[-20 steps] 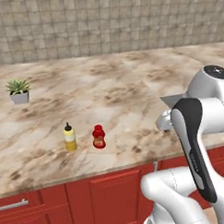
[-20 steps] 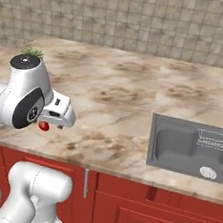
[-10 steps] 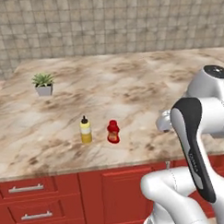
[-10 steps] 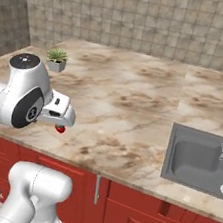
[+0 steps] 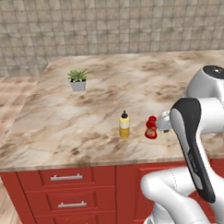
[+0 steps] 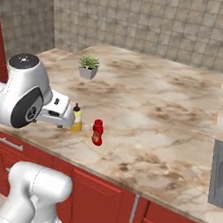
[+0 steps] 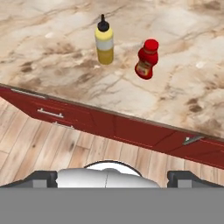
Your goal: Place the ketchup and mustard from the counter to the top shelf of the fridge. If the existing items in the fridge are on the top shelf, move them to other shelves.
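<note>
Over the last second the whole view has slid sideways: the base has driven along the counter [image 5: 64, 134], bringing its left end and the wooden floor into sight, while the bottles have kept their places on it. That reads as lining up for a first pick. Taking the potted plant [image 5: 78, 80] as landmark, the mustard [image 5: 124, 125] stands nearer the front edge and to its right, the ketchup [image 5: 151, 127] just right of the mustard. The gripper [image 7: 112, 175] hangs wide and empty. The plant's small grey pot holds only its green leaves.
</note>
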Available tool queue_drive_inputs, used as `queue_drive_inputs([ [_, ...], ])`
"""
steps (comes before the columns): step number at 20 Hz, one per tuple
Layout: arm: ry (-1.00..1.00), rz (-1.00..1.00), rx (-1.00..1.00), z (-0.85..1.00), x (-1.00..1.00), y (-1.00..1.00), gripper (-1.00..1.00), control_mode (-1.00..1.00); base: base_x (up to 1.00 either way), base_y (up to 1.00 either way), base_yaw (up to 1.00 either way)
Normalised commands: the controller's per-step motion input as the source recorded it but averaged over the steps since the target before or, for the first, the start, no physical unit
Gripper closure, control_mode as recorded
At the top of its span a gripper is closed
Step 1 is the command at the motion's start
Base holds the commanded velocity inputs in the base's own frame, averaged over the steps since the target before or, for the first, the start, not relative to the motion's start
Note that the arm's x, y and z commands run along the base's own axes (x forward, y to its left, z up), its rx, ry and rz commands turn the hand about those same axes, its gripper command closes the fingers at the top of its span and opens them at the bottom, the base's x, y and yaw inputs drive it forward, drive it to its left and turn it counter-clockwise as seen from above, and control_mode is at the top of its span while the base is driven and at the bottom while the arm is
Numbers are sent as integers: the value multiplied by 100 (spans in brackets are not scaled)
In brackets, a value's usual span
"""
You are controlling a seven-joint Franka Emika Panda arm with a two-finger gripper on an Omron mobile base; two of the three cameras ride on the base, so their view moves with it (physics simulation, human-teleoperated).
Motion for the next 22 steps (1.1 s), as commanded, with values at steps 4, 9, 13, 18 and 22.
queue_drive_inputs([
  [4,0,0,0,0,0,0,-100,100,24,6,0],
  [9,0,1,3,-26,54,-83,-100,-100,0,0,0],
  [13,0,3,8,-49,61,-96,-100,-100,0,0,0],
  [18,-1,20,25,-32,72,-82,-100,-100,0,0,0],
  [22,-11,37,35,-23,36,-45,-100,-100,0,0,0],
])
